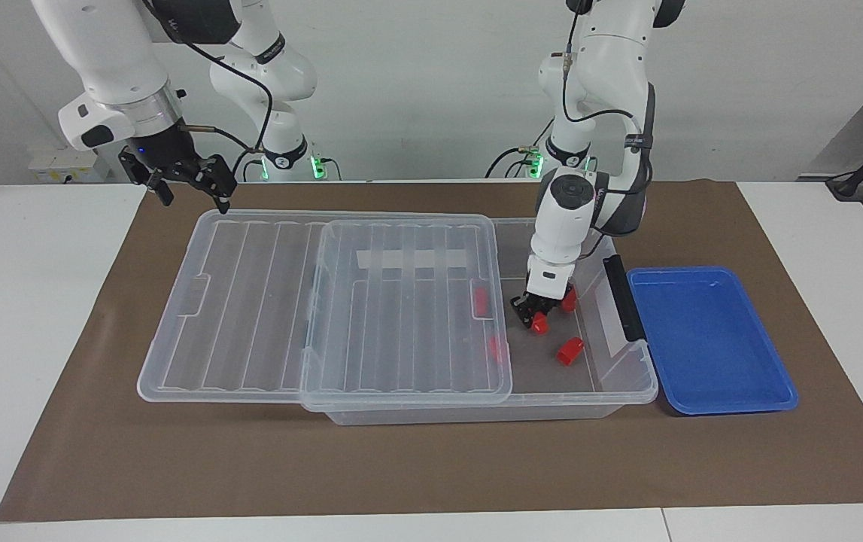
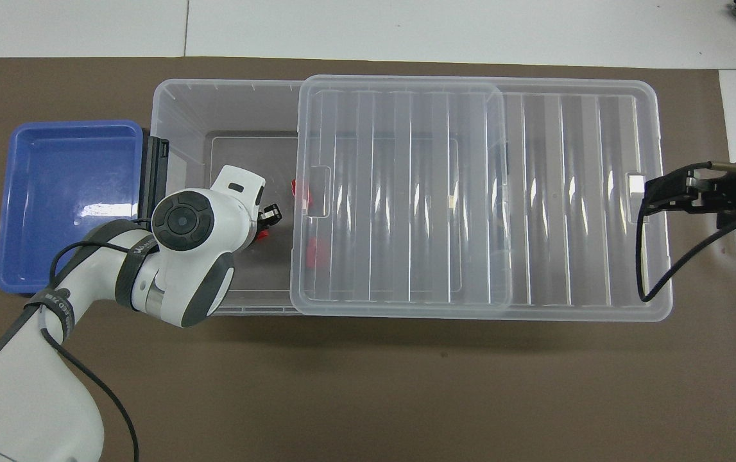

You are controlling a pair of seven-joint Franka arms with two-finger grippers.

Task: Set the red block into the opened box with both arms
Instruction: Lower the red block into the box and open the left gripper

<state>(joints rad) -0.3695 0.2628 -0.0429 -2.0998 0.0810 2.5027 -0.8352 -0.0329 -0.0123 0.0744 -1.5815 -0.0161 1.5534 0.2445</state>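
The clear box (image 1: 630, 376) (image 2: 226, 106) lies lengthwise on the mat, its end toward the left arm uncovered. Its ribbed lid (image 1: 250, 301) (image 2: 406, 192) is slid toward the right arm's end. My left gripper (image 1: 533, 320) (image 2: 265, 224) reaches down inside the uncovered end, shut on a red block (image 1: 539, 324) (image 2: 261, 236) held just above the box floor. Two more red blocks (image 1: 569, 351) (image 1: 568, 299) lie on the floor beside it. Another two (image 1: 481, 301) (image 1: 497, 348) show through the lid's edge. My right gripper (image 1: 190, 188) (image 2: 653, 192) hangs open over the lid's outer end.
A blue tray (image 1: 709, 339) (image 2: 66, 205) sits beside the box's black handle (image 1: 623, 297) at the left arm's end of the table. A brown mat (image 1: 431, 459) covers the table under everything.
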